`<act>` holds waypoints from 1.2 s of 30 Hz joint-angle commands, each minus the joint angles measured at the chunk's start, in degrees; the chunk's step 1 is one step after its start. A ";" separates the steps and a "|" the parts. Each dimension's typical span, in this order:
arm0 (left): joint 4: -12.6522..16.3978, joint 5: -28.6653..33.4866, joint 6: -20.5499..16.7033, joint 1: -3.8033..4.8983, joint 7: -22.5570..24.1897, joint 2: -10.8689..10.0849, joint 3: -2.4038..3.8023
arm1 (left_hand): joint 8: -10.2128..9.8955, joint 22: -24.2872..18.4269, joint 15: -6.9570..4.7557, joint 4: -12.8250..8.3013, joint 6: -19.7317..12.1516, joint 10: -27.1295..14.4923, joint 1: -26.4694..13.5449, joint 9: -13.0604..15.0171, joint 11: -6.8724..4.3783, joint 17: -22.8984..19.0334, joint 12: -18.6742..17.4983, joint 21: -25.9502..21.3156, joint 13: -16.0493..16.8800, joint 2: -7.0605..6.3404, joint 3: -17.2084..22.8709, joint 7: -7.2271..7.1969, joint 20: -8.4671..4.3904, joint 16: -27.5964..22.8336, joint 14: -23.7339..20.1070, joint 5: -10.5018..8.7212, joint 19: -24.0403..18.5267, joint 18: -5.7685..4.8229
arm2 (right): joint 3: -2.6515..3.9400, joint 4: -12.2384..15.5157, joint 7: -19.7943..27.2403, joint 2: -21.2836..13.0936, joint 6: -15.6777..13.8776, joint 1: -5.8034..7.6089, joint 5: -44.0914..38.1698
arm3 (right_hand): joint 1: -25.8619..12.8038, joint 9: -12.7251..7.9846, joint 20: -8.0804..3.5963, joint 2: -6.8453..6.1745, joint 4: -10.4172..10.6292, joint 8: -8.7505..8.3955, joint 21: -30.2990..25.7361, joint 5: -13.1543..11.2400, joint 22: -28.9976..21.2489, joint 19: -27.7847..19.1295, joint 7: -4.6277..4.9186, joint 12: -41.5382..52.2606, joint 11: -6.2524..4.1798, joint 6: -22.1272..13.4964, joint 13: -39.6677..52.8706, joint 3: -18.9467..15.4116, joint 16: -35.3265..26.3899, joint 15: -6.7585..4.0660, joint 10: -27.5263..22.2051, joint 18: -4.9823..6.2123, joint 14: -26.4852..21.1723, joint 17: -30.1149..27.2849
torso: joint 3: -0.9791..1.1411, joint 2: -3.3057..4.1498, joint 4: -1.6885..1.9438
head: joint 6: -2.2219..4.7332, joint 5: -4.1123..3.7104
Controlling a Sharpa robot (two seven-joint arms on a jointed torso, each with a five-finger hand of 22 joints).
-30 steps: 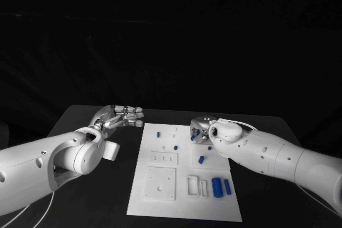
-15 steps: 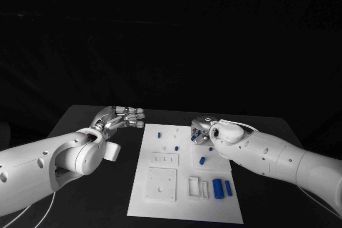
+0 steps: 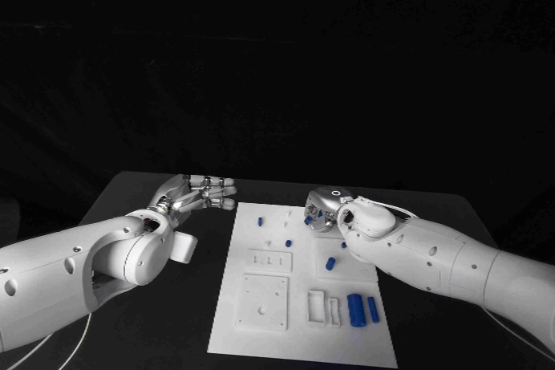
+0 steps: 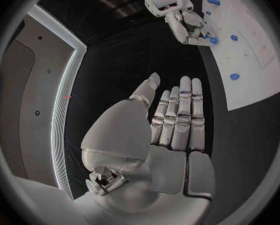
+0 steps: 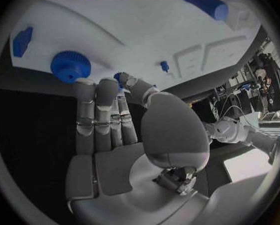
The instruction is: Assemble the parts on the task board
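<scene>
The white task board (image 3: 303, 338) lies in the middle of the black table. My right hand (image 3: 322, 213) hangs over its far right part and pinches a small blue part (image 5: 119, 76) between thumb and finger. A blue gear (image 5: 70, 66) sits on the board just beyond those fingertips. Off the board's far left corner my left hand (image 3: 199, 192) is open, its fingers straight and together (image 4: 180, 117), holding nothing. A blue piece (image 3: 331, 263) lies mid-board, and two blue cylinders (image 3: 355, 308) lie side by side near the front right.
White recessed blocks (image 3: 262, 302) take up the board's front left, and a white slotted holder (image 3: 321, 306) stands beside the cylinders. Small blue pegs (image 3: 261, 221) stand at the far left end. Bare black table (image 3: 151, 322) runs along both sides of the board.
My right hand has edged slightly up and to the left, still over the same corner. The left hand has stayed where it was, open.
</scene>
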 commanded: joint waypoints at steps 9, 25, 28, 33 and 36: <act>-0.79 0.24 0.53 0.10 0.26 0.75 0.06 | 0.20 -0.05 0.08 -0.03 -0.23 -0.44 0.05 0.10 -0.02 0.06 0.20 0.26 0.01 0.11 -0.33 0.03 0.11 -0.06 -0.24 -0.05 -0.12 -0.34 | 1.10 -2.23 -4.79 3.58 -6.17 0.50 -3.92 | 0.16 0.53 -0.48 -0.08 0.11 0.31 -0.04 -1.50 0.99 0.38 -0.82 0.27 -0.09 1.80 0.06 0.95 0.37 -0.49 0.47 -0.57 0.15 -0.12 | 0.15 0.15 -0.05 | 0.74 0.33; -0.98 0.24 0.78 0.12 0.18 1.43 0.07 | 0.20 -0.16 0.12 -0.13 -0.22 -0.43 0.09 0.10 -0.01 0.02 0.21 0.34 0.01 0.21 -0.52 0.03 0.14 -0.09 -0.34 -0.10 -0.26 -0.36 | 1.19 -6.35 -6.10 8.08 -4.81 0.88 -5.30 | 0.22 0.43 -0.56 -0.15 0.02 0.30 -0.82 -1.79 1.92 0.65 -0.82 0.26 -0.09 1.84 0.06 1.05 0.39 -0.54 0.44 -0.72 0.13 -0.43 | -0.59 0.48 0.80 | 0.63 -0.17; -0.87 0.24 0.78 0.21 0.18 1.39 0.07 | 0.20 -0.16 0.12 -0.13 -0.22 -0.43 0.09 0.10 -0.01 0.02 0.21 0.34 0.01 0.21 -0.52 0.03 0.14 -0.09 -0.34 -0.10 -0.26 -0.36 | 1.14 -6.75 -6.14 8.48 -4.45 0.89 -5.38 | 0.23 0.43 -0.56 -0.14 0.00 0.30 -0.83 -1.75 1.97 0.67 -0.82 0.26 -0.09 1.83 0.06 1.05 0.38 -0.53 0.45 -0.72 0.13 -0.46 | -0.64 0.52 0.78 | 0.61 -0.16; -0.65 0.24 0.77 0.46 0.14 1.33 0.07 | 0.20 -0.16 0.12 -0.13 -0.22 -0.43 0.09 0.10 -0.01 0.02 0.21 0.34 0.01 0.21 -0.52 0.03 0.14 -0.09 -0.34 -0.10 -0.26 -0.36 | 0.97 -7.48 -6.02 9.00 -3.85 0.88 -5.44 | 0.20 0.43 -0.56 -0.12 -0.02 0.30 -0.86 -1.66 2.07 0.73 -0.82 0.27 -0.09 1.85 0.06 1.02 0.37 -0.54 0.46 -0.74 0.14 -0.50 | -0.79 0.70 0.87 | 0.64 -0.22; -0.48 0.23 0.78 0.58 0.16 1.27 0.08 | 0.20 -0.16 0.12 -0.13 -0.22 -0.43 0.09 0.10 -0.01 0.02 0.21 0.34 0.01 0.21 -0.52 0.03 0.14 -0.09 -0.34 -0.10 -0.26 -0.36 | 0.83 -7.92 -5.95 9.29 -3.94 0.87 -5.44 | 0.19 0.42 -0.57 -0.04 -0.10 0.30 -1.18 -1.67 2.17 0.74 -0.81 0.27 -0.07 1.82 0.06 0.97 0.32 -0.55 0.41 -0.74 0.11 -0.59 | -0.84 0.86 0.93 | 0.79 -0.13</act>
